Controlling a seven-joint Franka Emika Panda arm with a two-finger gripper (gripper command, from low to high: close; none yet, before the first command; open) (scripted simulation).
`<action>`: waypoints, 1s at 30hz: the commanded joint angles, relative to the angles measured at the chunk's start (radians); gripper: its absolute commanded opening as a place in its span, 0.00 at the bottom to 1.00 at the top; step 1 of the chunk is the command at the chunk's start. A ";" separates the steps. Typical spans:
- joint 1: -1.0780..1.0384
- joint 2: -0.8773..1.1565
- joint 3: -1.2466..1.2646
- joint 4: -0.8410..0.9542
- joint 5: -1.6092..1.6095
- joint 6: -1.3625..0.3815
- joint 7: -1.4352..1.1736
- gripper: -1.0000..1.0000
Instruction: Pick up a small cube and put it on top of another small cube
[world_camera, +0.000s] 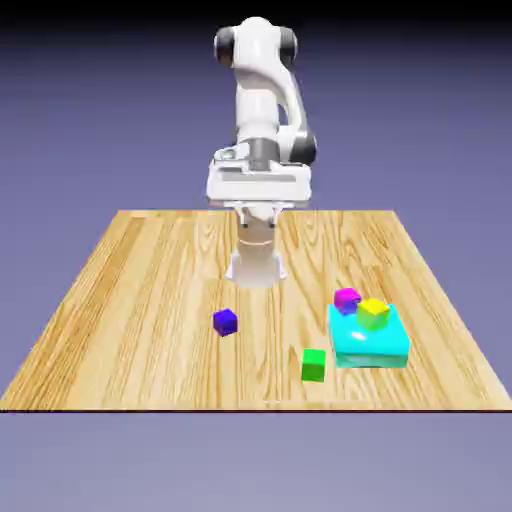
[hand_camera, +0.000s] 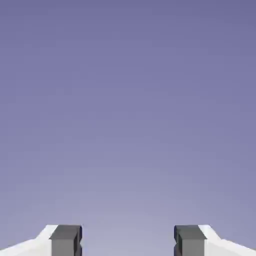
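Small cubes lie on the wooden table in the exterior view: a purple cube left of the middle, a green cube near the front edge, and a yellow cube on top of a large cyan block. A magenta cube sits at that block's far left corner; whether it rests on the block or behind it I cannot tell. My gripper hangs high above the table, far from every cube. In the hand view my gripper is open, nothing between its fingertips, only backdrop ahead.
The arm's base stands on the table behind the cubes. The cyan block takes up the front right of the table in the exterior view.
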 joint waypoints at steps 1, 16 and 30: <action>-0.019 0.035 -0.003 0.015 0.014 -0.044 0.007 0.50; -0.304 0.566 -0.042 0.235 0.229 -0.696 0.104 0.50; -0.471 0.977 -0.035 0.316 0.420 -0.979 0.129 0.50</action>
